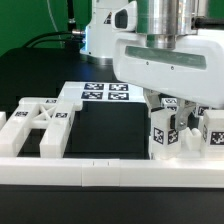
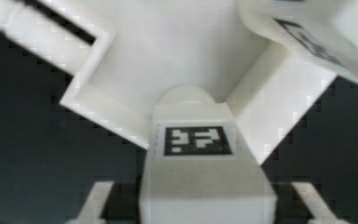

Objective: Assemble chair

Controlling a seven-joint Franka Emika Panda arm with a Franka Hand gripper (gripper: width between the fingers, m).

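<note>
My gripper [image 1: 164, 108] hangs at the exterior view's right, over a chunky white square post [image 1: 163, 133] that carries marker tags. In the wrist view that post [image 2: 197, 135] sits between my two fingers [image 2: 101, 200], tag facing the camera, and the jaws are shut on it. Beyond it lies a broad white chair piece [image 2: 176, 60], and a further tagged piece [image 2: 311, 35] shows at the frame's edge. A second tagged post [image 1: 214, 130] stands just to the exterior view's right of the held one. The X-braced panel [image 1: 40, 125] lies at the exterior view's left.
The marker board [image 1: 100, 94] lies flat behind the middle of the black table. A long low white border rail [image 1: 110, 176] runs along the front, close under the posts. The robot's white base [image 1: 100, 35] stands at the back.
</note>
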